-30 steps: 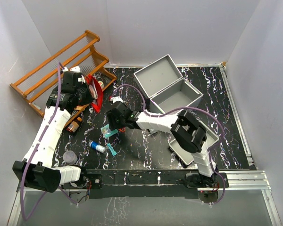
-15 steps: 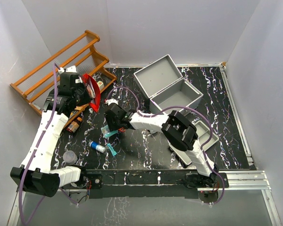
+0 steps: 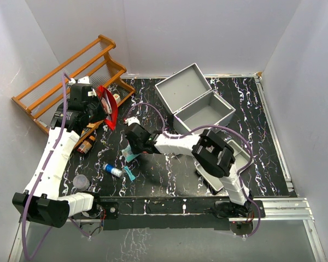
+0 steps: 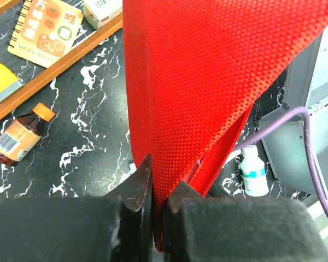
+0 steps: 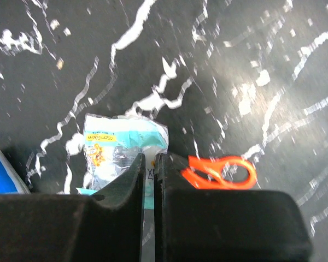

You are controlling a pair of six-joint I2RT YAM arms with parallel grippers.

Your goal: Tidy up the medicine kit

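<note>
Your left fingers [image 4: 151, 177] are clamped on one red cloth pouch [image 4: 208, 82]. Your right fingers [image 5: 143, 169] pinch one teal packet [image 5: 117, 144], with one pair of orange-handled scissors [image 5: 221, 172] just beside it, seen only from that wrist. Only the top view shows the medicine kit [image 3: 199, 103] whole, lid up, at the back of the bench [image 3: 164, 174].

Medicine kit [image 3: 199, 103] at rear of table [image 3: 262, 120]. Rack [image 3: 60, 82] well left of it, pouch [image 3: 108, 106] between the two. Packet [image 3: 132, 156] and small bottle [image 3: 112, 171] front-left of kit. Tray [image 3: 241, 154] just front-right.
</note>
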